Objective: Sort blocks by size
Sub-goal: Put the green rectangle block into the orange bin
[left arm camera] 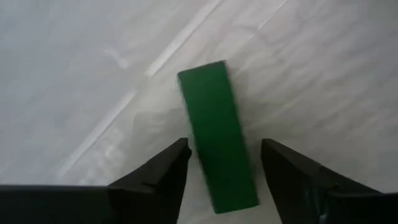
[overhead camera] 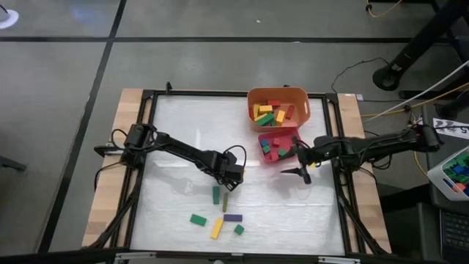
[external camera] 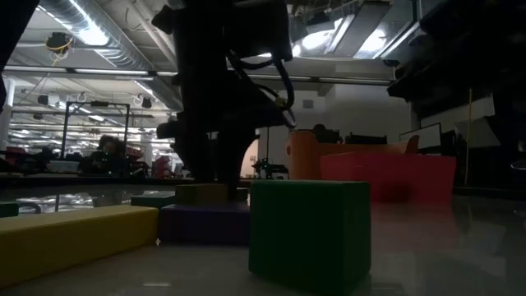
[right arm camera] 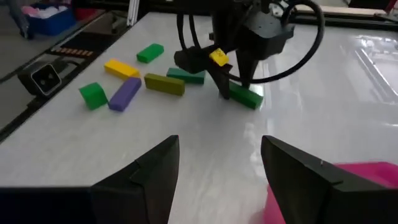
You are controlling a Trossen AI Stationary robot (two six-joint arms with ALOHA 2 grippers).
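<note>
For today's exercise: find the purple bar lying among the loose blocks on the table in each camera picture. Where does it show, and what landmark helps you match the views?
High view: purple bar, low centre.
Low view, behind the green cube.
Left wrist view: not in it.
Right wrist view, left of centre.
Shared landmark: the yellow bar lying beside it.

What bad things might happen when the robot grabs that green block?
1. The left end effector straddles the long green block at a slant, so closing may twist it or let it slip out.
2. The right end effector waits near the pink tray, so a carried block might crowd it.
</note>
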